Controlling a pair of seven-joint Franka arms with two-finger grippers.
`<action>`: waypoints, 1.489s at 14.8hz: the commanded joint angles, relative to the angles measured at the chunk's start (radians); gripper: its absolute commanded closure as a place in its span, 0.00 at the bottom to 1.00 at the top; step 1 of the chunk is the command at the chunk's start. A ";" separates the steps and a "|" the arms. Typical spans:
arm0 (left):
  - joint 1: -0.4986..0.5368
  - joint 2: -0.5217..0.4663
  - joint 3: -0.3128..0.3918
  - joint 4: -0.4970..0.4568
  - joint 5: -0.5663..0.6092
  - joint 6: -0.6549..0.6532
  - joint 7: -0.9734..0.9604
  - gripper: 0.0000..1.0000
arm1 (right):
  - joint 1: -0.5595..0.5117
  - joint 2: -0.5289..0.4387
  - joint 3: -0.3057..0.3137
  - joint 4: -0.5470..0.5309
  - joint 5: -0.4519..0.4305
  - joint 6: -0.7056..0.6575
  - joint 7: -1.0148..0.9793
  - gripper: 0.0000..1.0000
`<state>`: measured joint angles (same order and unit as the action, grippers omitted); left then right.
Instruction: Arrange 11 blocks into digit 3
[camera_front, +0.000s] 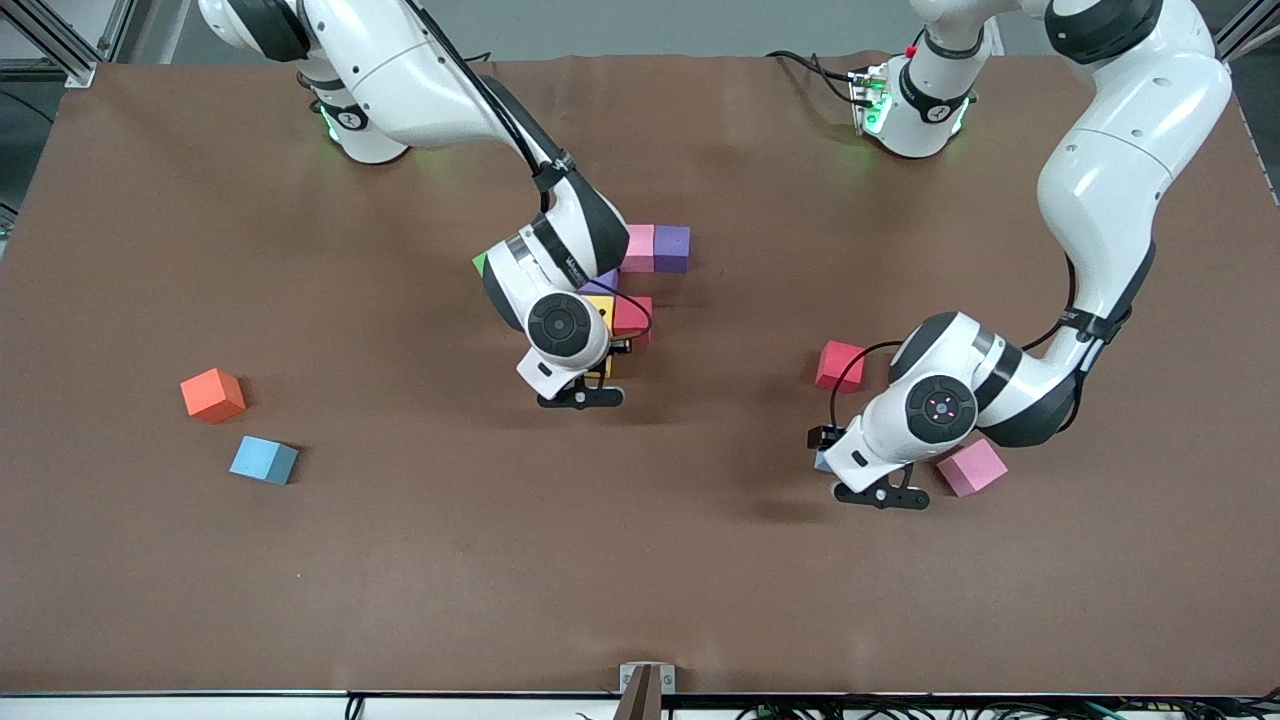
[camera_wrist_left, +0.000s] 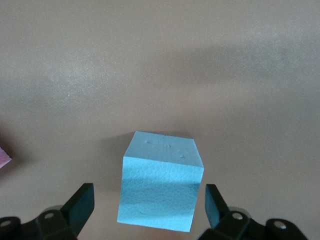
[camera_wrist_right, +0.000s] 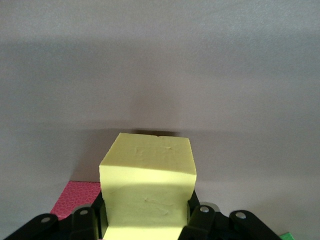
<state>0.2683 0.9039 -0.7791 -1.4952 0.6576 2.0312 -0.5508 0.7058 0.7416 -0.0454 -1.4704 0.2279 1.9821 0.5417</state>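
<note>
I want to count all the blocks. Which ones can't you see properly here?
- Front view: the right arm covers most of the cluster; the green cube shows one corner.
- Front view: the left gripper hides nearly all of the light blue block.
- Right wrist view: the yellow block is cut off by the edge.

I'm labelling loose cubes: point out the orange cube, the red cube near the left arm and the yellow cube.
orange cube (camera_front: 212, 394), front view, top face
red cube (camera_front: 839, 365), front view, top face
yellow cube (camera_wrist_right: 148, 187), right wrist view, front face

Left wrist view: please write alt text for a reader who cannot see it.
A light blue cube sits on the brown table between the open fingers of the left tool, which do not touch it. A pink edge shows beside it.
</note>
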 joint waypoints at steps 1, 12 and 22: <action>-0.033 0.006 0.037 0.013 0.000 0.032 0.011 0.07 | 0.007 -0.016 0.002 -0.022 0.019 0.000 0.015 0.61; -0.041 0.016 0.052 0.007 0.000 0.067 -0.009 0.19 | 0.007 -0.018 0.009 -0.034 0.019 0.000 0.034 0.61; -0.041 0.016 0.052 0.006 0.000 0.067 -0.009 0.19 | 0.007 -0.016 0.009 -0.034 0.018 -0.023 0.032 0.61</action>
<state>0.2379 0.9200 -0.7362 -1.4953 0.6577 2.0913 -0.5527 0.7064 0.7416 -0.0341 -1.4844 0.2297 1.9697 0.5616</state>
